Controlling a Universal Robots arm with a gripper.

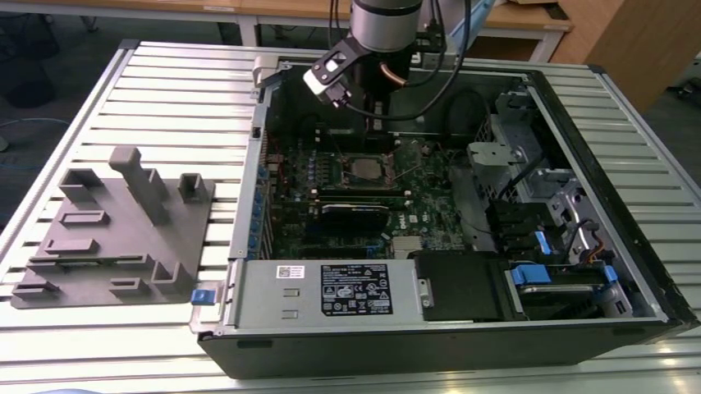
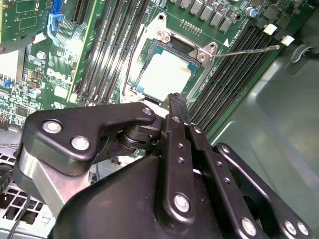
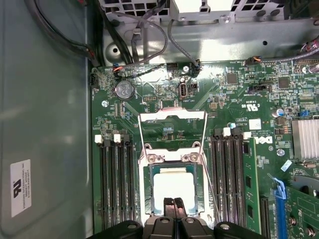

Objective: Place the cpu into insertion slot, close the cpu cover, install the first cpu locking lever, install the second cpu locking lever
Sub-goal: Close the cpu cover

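Jaws: closed tip against tip with nothing clamped between them; the gripper (image 3: 174, 205) is held low over the socket
Directly under the tips: the cpu (image 3: 173, 185), lying flat in the insertion slot (image 3: 148, 191); whether the chip is touched cannot be told
Beyond the tips: the cpu cover (image 3: 172, 115), standing raised on its hinge, with the board seen through its window
To either side of the tips: a locking lever (image 2: 249, 51) and a second lever (image 2: 128, 70), both judged unlatched from their free wire ends
Step in hand: the chip is judged seated; the cover is not yet closed
What closing calls for: a push on the cover's free edge, carried in an arc about the hinge, with no load put on the chip
Materials and shapes: cpu top, dull matte grey metal, square; cover, thin bright stamped frame; levers, slender springy wire; slot, black body within a silvery rim; green board (image 3: 239, 89), glossy and densely studded
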